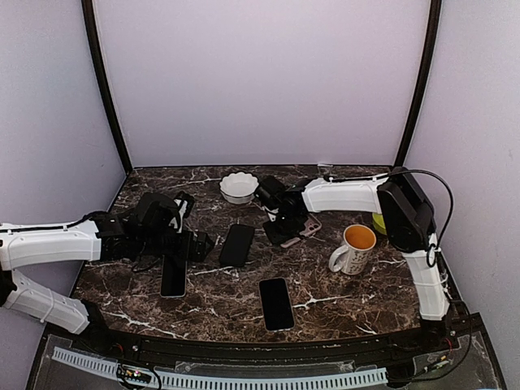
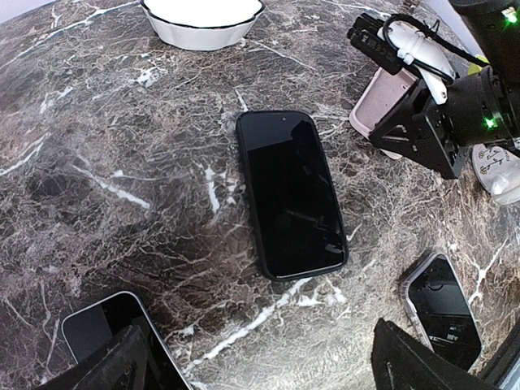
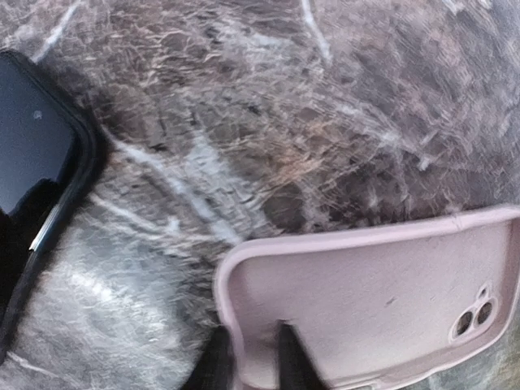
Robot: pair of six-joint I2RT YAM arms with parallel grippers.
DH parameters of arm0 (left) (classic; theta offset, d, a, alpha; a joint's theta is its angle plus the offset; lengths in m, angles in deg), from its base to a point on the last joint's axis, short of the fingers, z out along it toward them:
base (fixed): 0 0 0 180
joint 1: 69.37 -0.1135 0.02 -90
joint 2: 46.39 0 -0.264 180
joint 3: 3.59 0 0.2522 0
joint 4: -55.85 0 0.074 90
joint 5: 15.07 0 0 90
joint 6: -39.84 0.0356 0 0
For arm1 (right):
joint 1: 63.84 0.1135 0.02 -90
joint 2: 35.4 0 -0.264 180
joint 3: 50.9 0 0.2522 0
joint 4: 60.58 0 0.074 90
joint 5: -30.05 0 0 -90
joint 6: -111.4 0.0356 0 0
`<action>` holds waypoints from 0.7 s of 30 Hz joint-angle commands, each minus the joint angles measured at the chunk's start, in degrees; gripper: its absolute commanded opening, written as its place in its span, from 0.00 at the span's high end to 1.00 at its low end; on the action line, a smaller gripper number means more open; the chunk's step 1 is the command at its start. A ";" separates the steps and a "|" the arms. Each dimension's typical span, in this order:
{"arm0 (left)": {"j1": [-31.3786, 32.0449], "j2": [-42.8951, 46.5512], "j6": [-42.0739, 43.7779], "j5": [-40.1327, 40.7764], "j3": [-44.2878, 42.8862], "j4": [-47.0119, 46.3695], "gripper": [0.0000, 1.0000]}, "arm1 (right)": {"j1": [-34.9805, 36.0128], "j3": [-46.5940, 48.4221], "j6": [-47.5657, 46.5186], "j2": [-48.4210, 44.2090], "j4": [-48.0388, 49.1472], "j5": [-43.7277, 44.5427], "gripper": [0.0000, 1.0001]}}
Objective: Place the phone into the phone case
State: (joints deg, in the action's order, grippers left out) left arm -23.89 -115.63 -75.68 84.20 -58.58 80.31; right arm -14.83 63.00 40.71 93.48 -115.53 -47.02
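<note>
My right gripper (image 1: 286, 227) is shut on the rim of a pink phone case (image 1: 309, 227) at the middle right of the table. In the right wrist view the two fingers (image 3: 218, 366) pinch the case's (image 3: 382, 292) wall, its open side up. A black phone in a dark case (image 1: 236, 244) lies flat in the middle, also in the left wrist view (image 2: 291, 192). A silver-edged phone (image 1: 173, 276) lies just below my left gripper (image 1: 192, 244), which is open and empty. A third phone (image 1: 276, 303) lies near the front.
A white bowl (image 1: 239, 187) stands at the back. A white mug with an orange inside (image 1: 353, 248) stands right of the pink case, with a yellow-green object (image 1: 378, 221) behind it. The marble table (image 1: 341, 301) ends at pale walls.
</note>
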 commanded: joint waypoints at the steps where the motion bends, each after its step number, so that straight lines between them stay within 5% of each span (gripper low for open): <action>1: -0.56 1.58 1.44 1.01 0.01 0.88 0.01 | 0.22 -5.05 -2.31 -1.83 2.62 -9.34 0.96; 8: -0.76 2.18 1.21 0.54 0.49 0.15 0.01 | 3.75 -4.62 -9.75 -9.43 3.21 -4.57 1.00; 15: -2.57 1.52 -1.72 1.58 2.99 1.26 0.01 | 18.22 -14.19 -14.41 -22.23 9.09 -0.84 1.00; 21: -4.60 1.80 -5.31 3.75 4.78 2.37 0.01 | 29.46 -21.52 -14.24 -25.48 13.62 -8.83 1.00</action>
State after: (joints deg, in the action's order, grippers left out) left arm -27.48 -114.84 -77.89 85.58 -55.08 81.17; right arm 10.57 45.36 27.34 67.36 -105.50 -51.46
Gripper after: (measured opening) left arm 0.988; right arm 0.008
